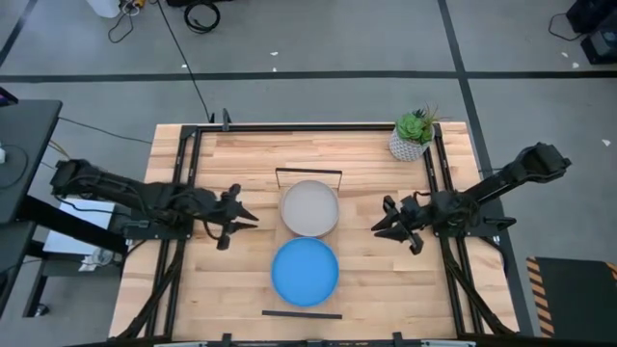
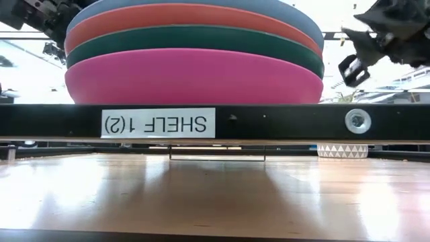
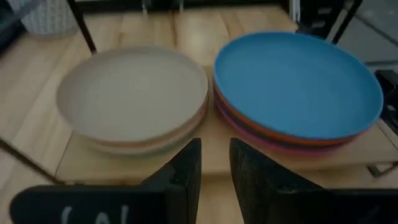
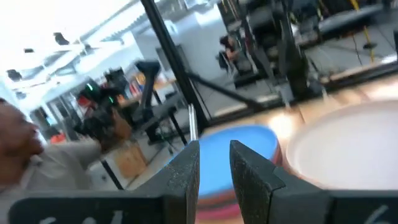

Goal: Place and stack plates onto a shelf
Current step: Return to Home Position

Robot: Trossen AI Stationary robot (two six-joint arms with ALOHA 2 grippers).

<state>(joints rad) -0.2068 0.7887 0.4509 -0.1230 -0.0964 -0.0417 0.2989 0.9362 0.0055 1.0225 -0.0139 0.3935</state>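
Resting side by side on the shelf (image 1: 302,313), the two stacks touch: the blue stack (image 1: 305,272) nearer the camera-side edge, the cream stack (image 1: 309,208) behind it. The left gripper (image 1: 234,217) and right gripper (image 1: 388,222) flank the cream stack, apart from it, jaws slightly parted and empty. A plant (image 1: 415,134) stands beyond.

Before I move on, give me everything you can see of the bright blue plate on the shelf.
The bright blue plate is round, shallow and matte, with a low raised rim. It lies level and face up as the top of a stack on the shelf, directly on an orange plate, with dark teal and magenta plates beneath in the low view. The tan-topped stack sits right beside it. Neither tool touches it; it looks empty.
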